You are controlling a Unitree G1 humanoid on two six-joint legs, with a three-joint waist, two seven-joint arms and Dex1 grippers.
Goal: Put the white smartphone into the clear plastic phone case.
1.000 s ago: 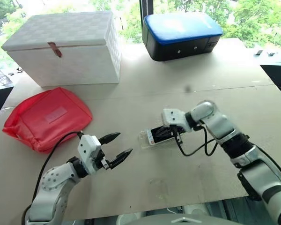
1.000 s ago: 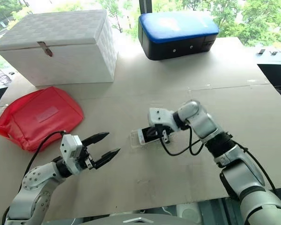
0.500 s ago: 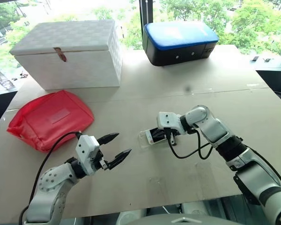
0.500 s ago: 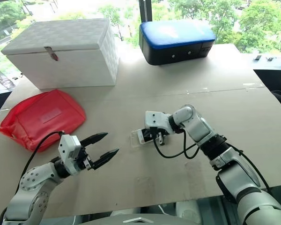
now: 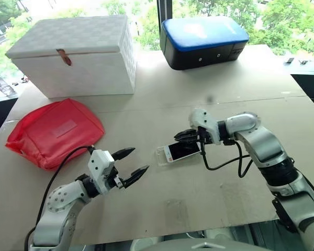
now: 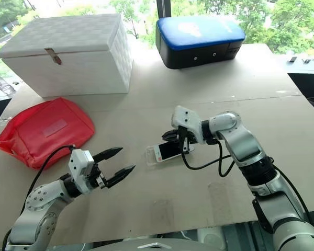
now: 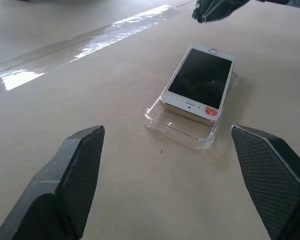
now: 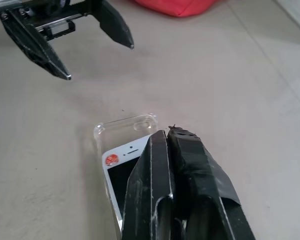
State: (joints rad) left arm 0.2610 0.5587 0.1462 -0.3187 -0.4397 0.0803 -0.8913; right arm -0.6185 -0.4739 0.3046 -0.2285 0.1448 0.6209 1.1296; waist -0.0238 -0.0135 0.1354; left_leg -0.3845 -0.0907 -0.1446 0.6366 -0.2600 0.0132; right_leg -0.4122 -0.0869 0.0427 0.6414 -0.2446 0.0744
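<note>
The white smartphone (image 5: 182, 151) lies screen up at mid-table, resting in the clear plastic phone case (image 5: 161, 156). The case's empty end (image 7: 182, 131) sticks out past the phone toward my left gripper. The phone's end with a red dot (image 7: 210, 111) seems to ride slightly above the case floor. My right gripper (image 5: 179, 135) hovers shut just above the phone's far side, touching nothing; its fingers (image 8: 172, 165) point left. My left gripper (image 5: 138, 160) stands open a short way to the left of the case, aimed at it.
A red pouch (image 5: 55, 130) lies at the left. A white lidded box (image 5: 78, 55) and a black case with a blue top (image 5: 203, 39) stand at the back. A black cable (image 5: 222, 164) loops from my right wrist just right of the phone.
My right gripper has lifted off the phone and drawn up and to the right, still shut. The phone and case stay put. My left arm has not moved.
</note>
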